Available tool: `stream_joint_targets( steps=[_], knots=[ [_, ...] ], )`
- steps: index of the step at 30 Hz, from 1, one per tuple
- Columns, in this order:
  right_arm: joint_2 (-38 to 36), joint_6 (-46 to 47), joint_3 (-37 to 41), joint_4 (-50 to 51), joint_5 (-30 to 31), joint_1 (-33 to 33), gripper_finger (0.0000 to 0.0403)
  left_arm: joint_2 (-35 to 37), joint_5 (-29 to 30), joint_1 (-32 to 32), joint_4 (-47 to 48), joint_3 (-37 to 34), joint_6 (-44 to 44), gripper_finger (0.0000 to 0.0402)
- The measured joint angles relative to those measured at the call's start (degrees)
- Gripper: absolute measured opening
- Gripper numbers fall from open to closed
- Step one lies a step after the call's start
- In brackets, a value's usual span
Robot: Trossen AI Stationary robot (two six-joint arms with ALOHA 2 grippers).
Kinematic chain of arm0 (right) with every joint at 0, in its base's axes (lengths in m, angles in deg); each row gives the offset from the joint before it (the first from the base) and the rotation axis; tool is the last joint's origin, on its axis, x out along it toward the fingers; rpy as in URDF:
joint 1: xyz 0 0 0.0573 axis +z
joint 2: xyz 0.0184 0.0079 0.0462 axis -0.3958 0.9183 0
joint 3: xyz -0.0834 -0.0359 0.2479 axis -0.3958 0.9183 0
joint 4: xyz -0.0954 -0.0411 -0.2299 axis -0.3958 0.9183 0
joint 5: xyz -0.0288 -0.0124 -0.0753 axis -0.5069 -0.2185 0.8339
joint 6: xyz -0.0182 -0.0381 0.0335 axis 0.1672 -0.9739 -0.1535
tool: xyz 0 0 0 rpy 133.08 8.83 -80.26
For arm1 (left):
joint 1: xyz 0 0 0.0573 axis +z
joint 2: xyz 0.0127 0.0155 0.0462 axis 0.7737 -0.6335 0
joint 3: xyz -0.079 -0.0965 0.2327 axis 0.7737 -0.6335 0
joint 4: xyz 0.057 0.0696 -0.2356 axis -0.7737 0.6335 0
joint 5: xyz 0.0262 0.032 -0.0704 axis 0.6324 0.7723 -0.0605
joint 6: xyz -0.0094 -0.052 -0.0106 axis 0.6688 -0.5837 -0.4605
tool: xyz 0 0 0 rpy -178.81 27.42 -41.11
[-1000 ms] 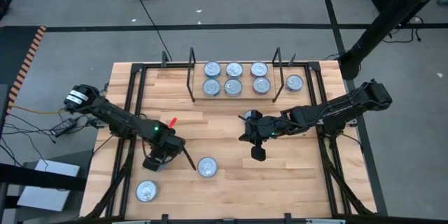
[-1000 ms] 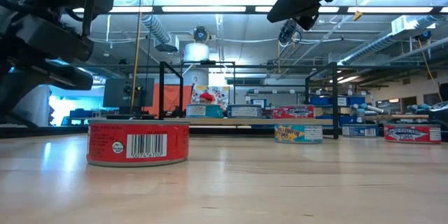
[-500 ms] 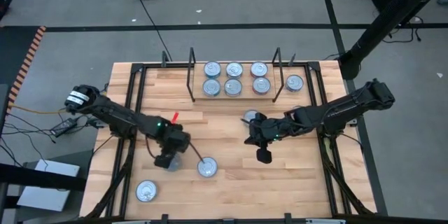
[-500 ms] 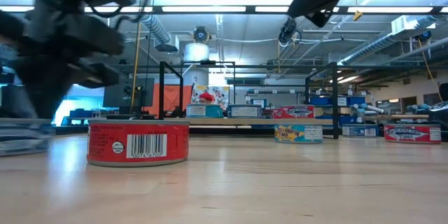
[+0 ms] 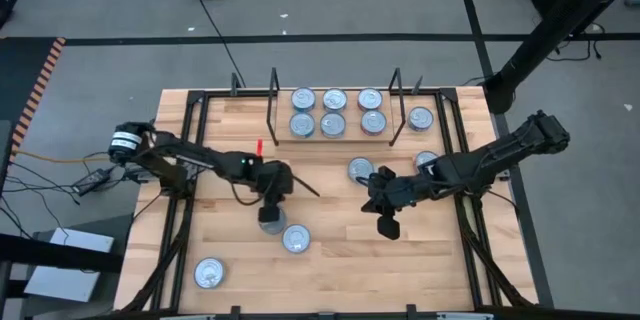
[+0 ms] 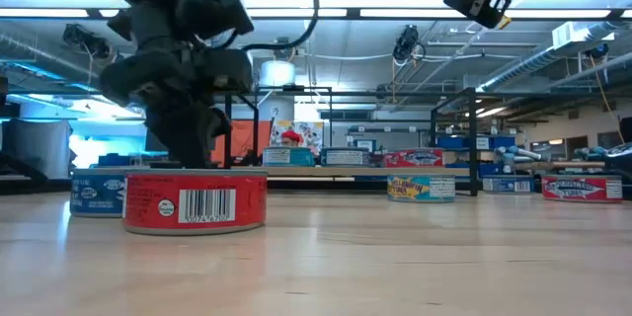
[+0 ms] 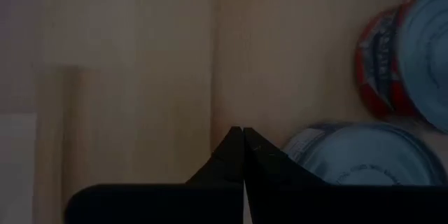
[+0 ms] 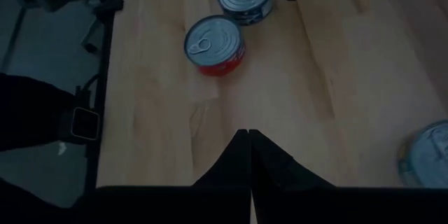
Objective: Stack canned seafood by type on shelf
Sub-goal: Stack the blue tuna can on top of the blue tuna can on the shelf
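Observation:
The shelf (image 5: 284, 136) between two black wire uprights holds several silver-lidded tins (image 5: 334, 112) in two rows. A red tin (image 5: 295, 240) (image 6: 195, 200) sits flat on the table near the front edge. A blue tin (image 5: 270, 223) (image 6: 96, 196) (image 7: 357, 157) stands just left of it. My left gripper (image 7: 243, 134) (image 5: 272, 205) is shut, its tips down at the table right beside the blue tin. My right gripper (image 8: 250, 136) (image 5: 386, 224) is shut on nothing and hangs above the table's middle right. My left gripper's shut fingers (image 7: 269, 161) slant down from the table's left, and the outer side of one lies along the blue tin's rim (image 7: 301, 150). I cannot tell whether it touches the rim. The tin sits flat on the wood.
Two loose tins (image 5: 360, 170) (image 5: 428, 163) lie on the table in front of the shelf. One tin (image 5: 421, 117) stands outside the right upright, and another (image 5: 208, 273) sits at the near left corner. Black frame rails (image 5: 190, 130) run along both table sides.
My left gripper has swept toward the table's right edge and tipped more steeply down. The blue tin has slid along the table with it and now stands next to the red tin. My right gripper has drifted toward the right edge, uncovering the two loose tins.

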Motion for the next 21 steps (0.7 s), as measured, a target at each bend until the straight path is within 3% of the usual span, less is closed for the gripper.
stream_joint_targets(
  steps=[5, 8, 13, 21],
  knots=[
    [0.11, 2.62, 0.00, -0.09, 0.15, 1.40, 0.0003, 1.52, -0.69, 0.63, 6.54, 4.72, 4.30, 0.0000],
    [0.11, 3.11, 0.00, 0.01, 0.14, 1.91, 0.0002, 4.57, -4.92, 0.57, 13.78, 7.79, 5.66, 0.0000],
    [0.11, 3.09, 0.00, 0.02, 0.13, 2.04, 0.0003, 6.48, -7.60, -2.93, 22.87, 8.21, 4.32, 0.0000],
    [0.11, 2.93, 0.00, 0.52, 0.04, 2.10, 0.0003, 3.36, -4.07, -6.42, 16.38, 5.34, -3.18, 0.0000]
  ],
)
